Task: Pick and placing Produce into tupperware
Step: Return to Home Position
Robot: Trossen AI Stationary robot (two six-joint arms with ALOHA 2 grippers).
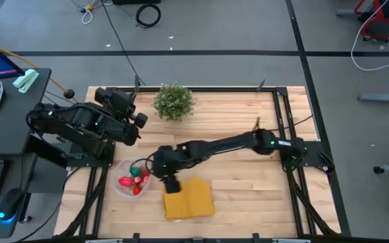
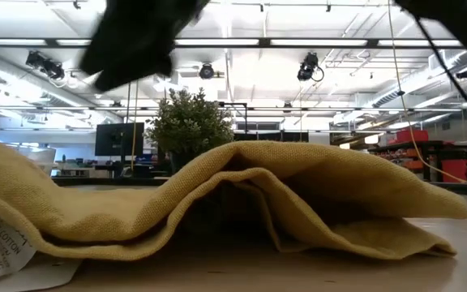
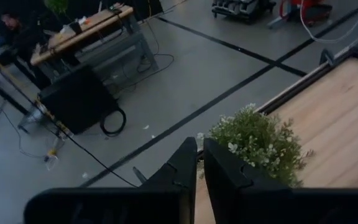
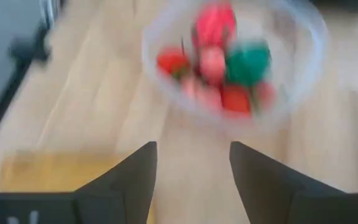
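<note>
The round clear tupperware (image 1: 131, 178) rests on its base on the table's near left part. Several red, pink and one green toy produce pieces (image 1: 134, 179) lie inside it, also seen blurred as produce (image 4: 219, 62) in the right wrist view, within the tupperware's rim (image 4: 160, 81). My right gripper (image 1: 171, 183) is open and empty, just right of the tupperware, above the yellow cloth's left edge; its fingers (image 4: 135, 171) show a wide gap. My left gripper (image 3: 201, 165) is shut, raised at the table's far left, facing the potted plant.
A folded yellow cloth (image 1: 188, 198) lies on the near middle of the table, filling the low view as cloth (image 2: 217, 203). A bushy potted plant (image 1: 174, 101) stands near the far edge. Bare wood lies to the right of the cloth.
</note>
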